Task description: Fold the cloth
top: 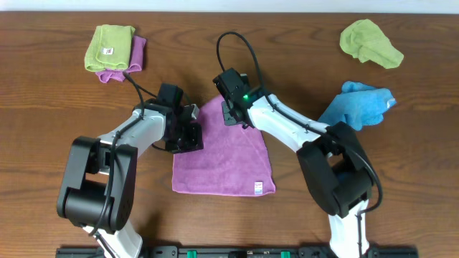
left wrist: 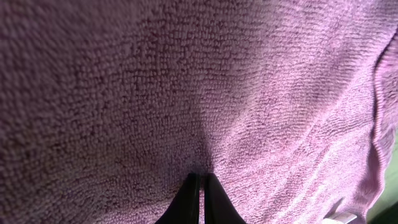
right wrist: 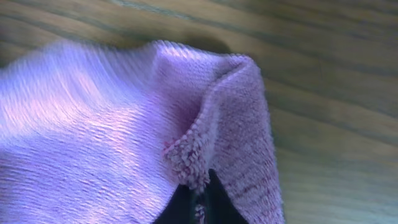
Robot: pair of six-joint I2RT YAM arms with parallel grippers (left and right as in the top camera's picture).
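Up close at the wrists, left gripper (left wrist: 200, 180) and right gripper (right wrist: 200, 190) each pinch the cloth (top: 229, 161), grips hidden overhead

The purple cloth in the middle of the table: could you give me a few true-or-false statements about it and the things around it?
1. The left gripper and the right gripper are both shut on the lilac cloth. True.
2. The white tag sits at the corner the right gripper pinches. False: it is at the opposite, near corner, lying flat.
3. The blue cloth lies on top of the lilac cloth. False: it lies apart, off to the side on the table.
4. A folded lime-green cloth rests on a second purple cloth. True.
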